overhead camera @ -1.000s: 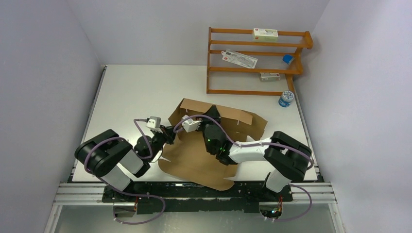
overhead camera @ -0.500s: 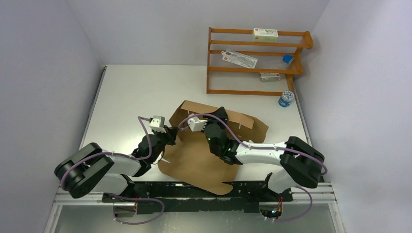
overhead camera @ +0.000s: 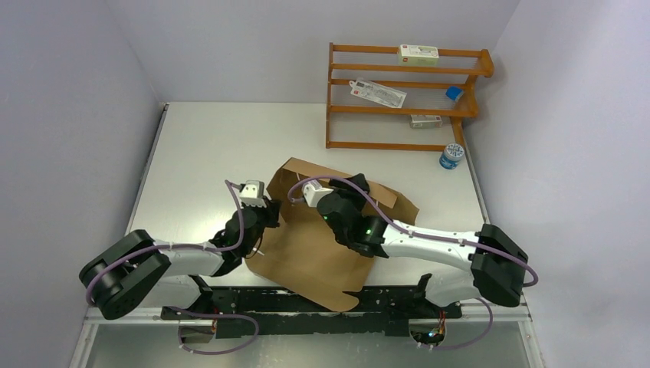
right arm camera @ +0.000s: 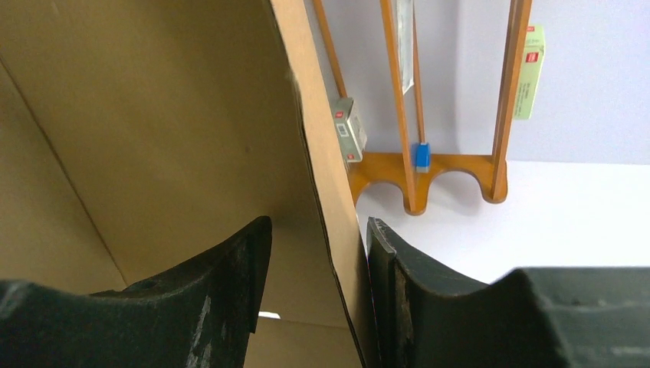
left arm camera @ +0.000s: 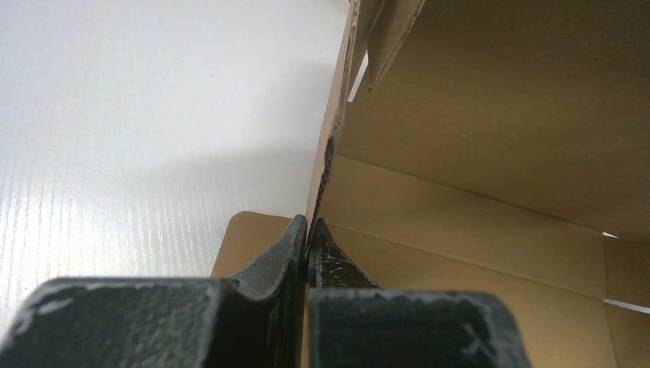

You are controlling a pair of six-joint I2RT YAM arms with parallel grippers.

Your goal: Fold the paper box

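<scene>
The paper box (overhead camera: 314, 249) is a brown corrugated sheet lying mid-table with its far and left panels standing up. My left gripper (overhead camera: 270, 217) is at the box's left wall. In the left wrist view it (left arm camera: 308, 230) is shut on the thin edge of that upright wall (left arm camera: 331, 146). My right gripper (overhead camera: 337, 201) is at the far panel. In the right wrist view it (right arm camera: 318, 230) is open and straddles an upright cardboard panel (right arm camera: 314, 138), which lies against the right finger (right arm camera: 398, 261). A gap stays on the left side.
An orange wooden rack (overhead camera: 402, 96) stands at the back right with white cartons and a packet on its shelves; it also shows in the right wrist view (right arm camera: 418, 165). A blue-capped jar (overhead camera: 451, 156) sits beside it. The box's near corner overhangs the table's front rail (overhead camera: 230, 295).
The right gripper has shifted a little to the right, both elbows dropping outward. The box has turned a little and its far panels stand steeper. The left gripper stays clamped on the left wall.
</scene>
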